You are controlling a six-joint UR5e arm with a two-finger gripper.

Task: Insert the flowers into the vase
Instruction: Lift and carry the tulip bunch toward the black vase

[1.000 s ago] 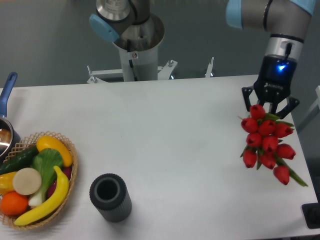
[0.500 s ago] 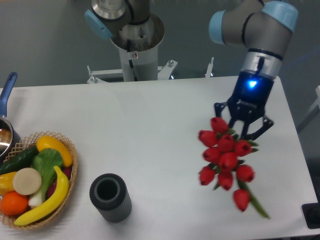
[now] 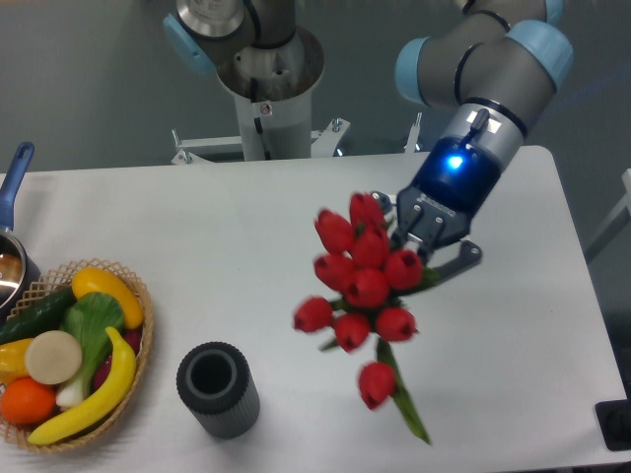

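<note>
Since the last frame my end effector (image 3: pixel 430 246) has carried the flowers (image 3: pixel 363 281) leftward, from the right side of the counter (image 3: pixel 246 256) to the middle of the frame. It is clamped around the bunch near its top, buds spilling out to the left. The bunch's long axis runs from upper left to lower right, a green stem tip pointing toward the bottom edge. The vase (image 3: pixel 218 388) stands upright at lower left, mouth up, well apart from the flowers. A fruit basket (image 3: pixel 74 357) sits at far left.
</note>
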